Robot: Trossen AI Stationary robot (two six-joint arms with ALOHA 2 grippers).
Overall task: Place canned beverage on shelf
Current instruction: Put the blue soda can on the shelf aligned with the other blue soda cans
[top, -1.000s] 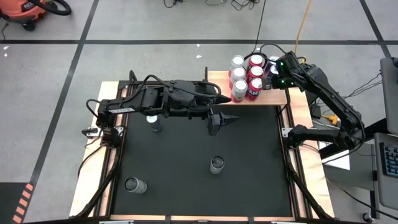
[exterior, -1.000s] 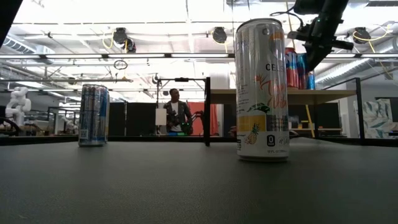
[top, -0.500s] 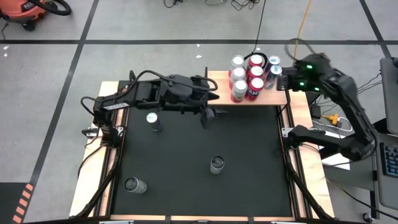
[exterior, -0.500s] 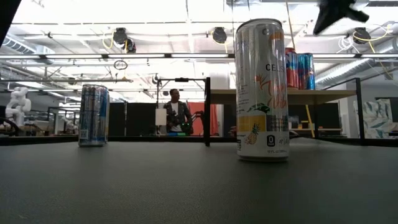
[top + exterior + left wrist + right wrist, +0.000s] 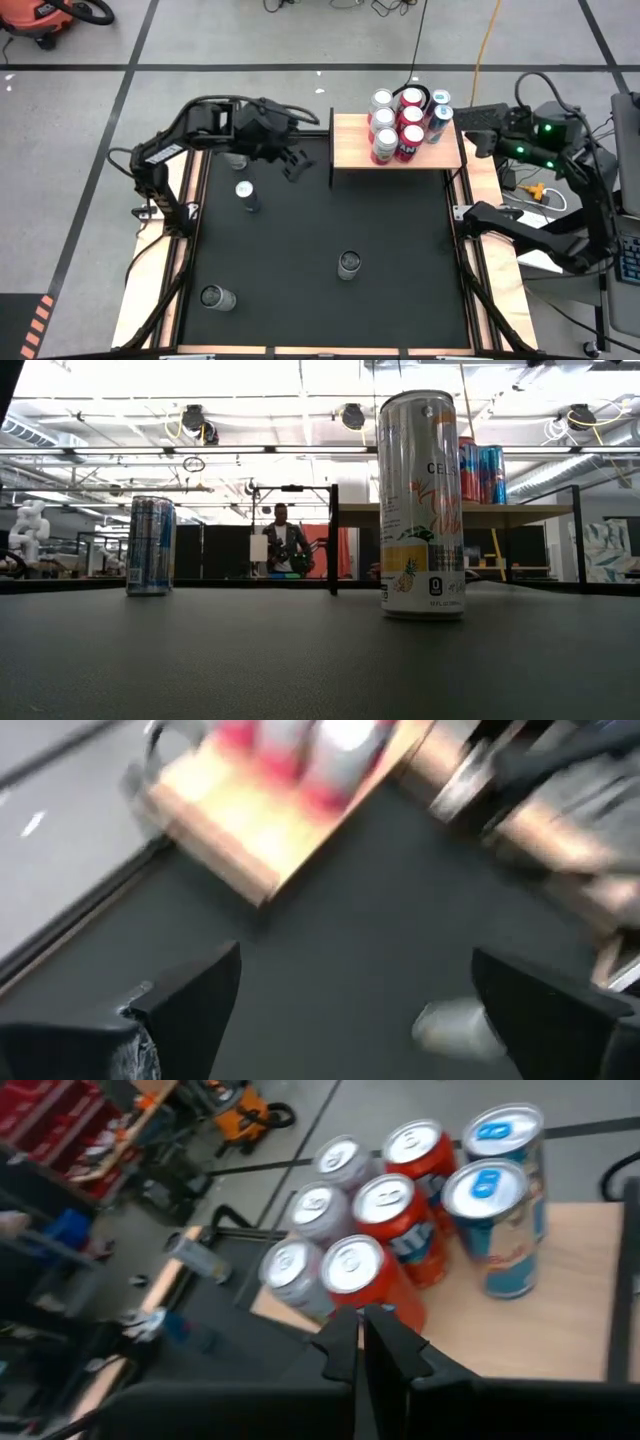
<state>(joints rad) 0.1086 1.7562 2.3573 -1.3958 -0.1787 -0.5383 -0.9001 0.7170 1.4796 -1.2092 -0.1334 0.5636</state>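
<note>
What changed: the left pincer has pulled back from the shelf and now hangs over the far left part of the bench. The right pincer has swung away too, and now sits just past the shelf's right edge.
Left pincer: its two fingers stand wide apart, with nothing between them.
Right pincer: its fingers are pressed together and hold nothing.
Cans on the shelf: eight cans stand close together on the right part of the wood board, some silver, some red, and two blue ones at the right.
What that means: the cans on the shelf look done. Both arms are free, so I think the next job is to fetch another can.
Cans still on the bench: four are left. One stands at the left, near the left pincer. One is at the far left, partly under the left arm. One stands in the middle. One stands at the near left corner.
Hard to see: the left wrist view is smeared, so the shelf and cans there are only blobs. In the low view no arm shows at all. There a tall can with a pineapple on it hides part of the shelf. A person stands far off in the room behind.
</note>
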